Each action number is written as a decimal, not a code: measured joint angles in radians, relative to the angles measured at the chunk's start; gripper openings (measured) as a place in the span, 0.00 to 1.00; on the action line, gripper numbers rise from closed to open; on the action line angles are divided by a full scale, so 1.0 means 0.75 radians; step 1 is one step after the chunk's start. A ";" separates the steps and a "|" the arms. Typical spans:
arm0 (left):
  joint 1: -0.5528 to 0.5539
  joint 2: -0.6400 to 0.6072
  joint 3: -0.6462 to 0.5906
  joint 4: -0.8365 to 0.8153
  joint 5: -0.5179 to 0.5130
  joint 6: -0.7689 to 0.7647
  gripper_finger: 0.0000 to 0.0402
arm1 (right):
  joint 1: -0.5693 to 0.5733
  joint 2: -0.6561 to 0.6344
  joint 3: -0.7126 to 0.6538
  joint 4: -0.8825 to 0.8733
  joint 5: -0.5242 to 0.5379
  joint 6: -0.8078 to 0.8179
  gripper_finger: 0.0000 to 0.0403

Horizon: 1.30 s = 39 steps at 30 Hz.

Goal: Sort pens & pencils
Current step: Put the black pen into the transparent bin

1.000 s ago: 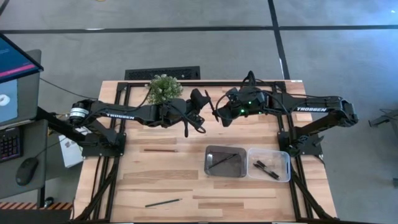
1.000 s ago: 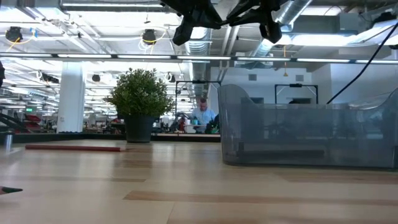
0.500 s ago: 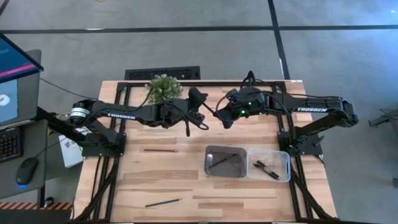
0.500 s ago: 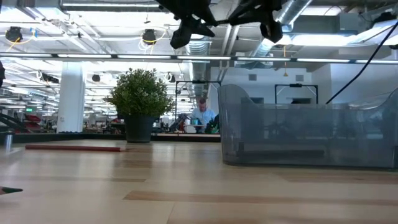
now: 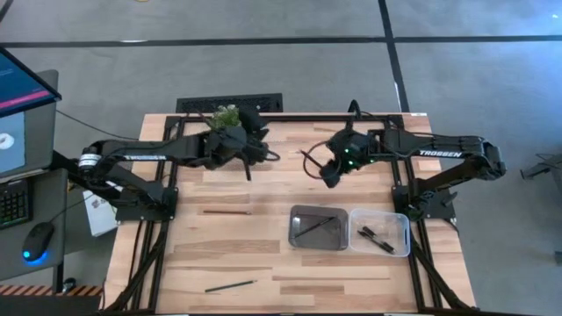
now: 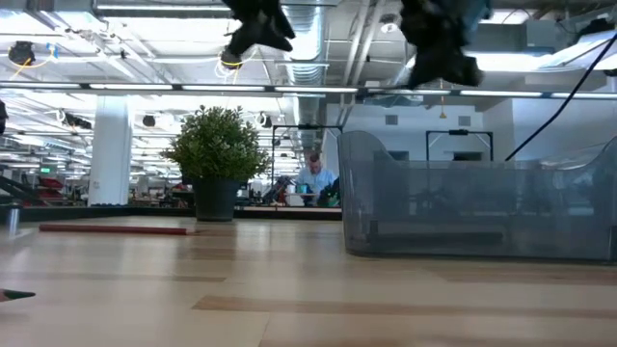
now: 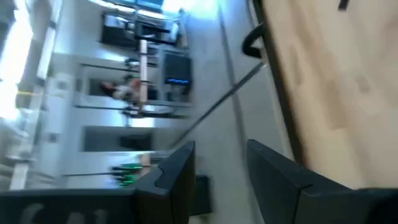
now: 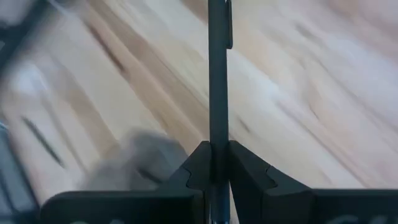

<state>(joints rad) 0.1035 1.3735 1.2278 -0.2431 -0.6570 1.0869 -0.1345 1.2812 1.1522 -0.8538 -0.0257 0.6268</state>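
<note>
Pen, slim dark straight stick, was clamped upright between the right gripper's clenched dark fingers, held in the air behind the grey plastic tray. Left gripper, jaws parted and empty, hung farther left of the tray by the leafy plant. Pencils: one inside the rectangular tray, one reddish left of it, one dark nearer the front edge. Two more pens lay in the clear plastic bin touching the tray's right side.
</note>
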 joint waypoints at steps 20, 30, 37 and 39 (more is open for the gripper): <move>0.139 -0.104 -0.057 -0.442 0.452 -0.624 0.34 | 0.618 -0.285 -0.116 -0.423 0.244 0.394 0.16; 0.139 -0.104 -0.065 -0.364 0.457 -0.691 0.34 | 1.055 -0.385 -0.320 -0.424 0.300 0.880 0.16; 0.139 -0.104 -0.065 -0.348 0.504 -0.759 0.34 | 1.359 -0.381 -0.426 -0.415 0.361 1.321 0.16; 0.139 -0.104 -0.065 -0.347 0.514 -0.768 0.34 | 1.444 -0.381 -0.453 -0.405 0.384 1.434 0.16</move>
<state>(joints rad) 0.2077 1.2957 1.1790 -0.5030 -0.2718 0.5105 0.9485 0.9955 0.8127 -1.1579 0.2622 1.7019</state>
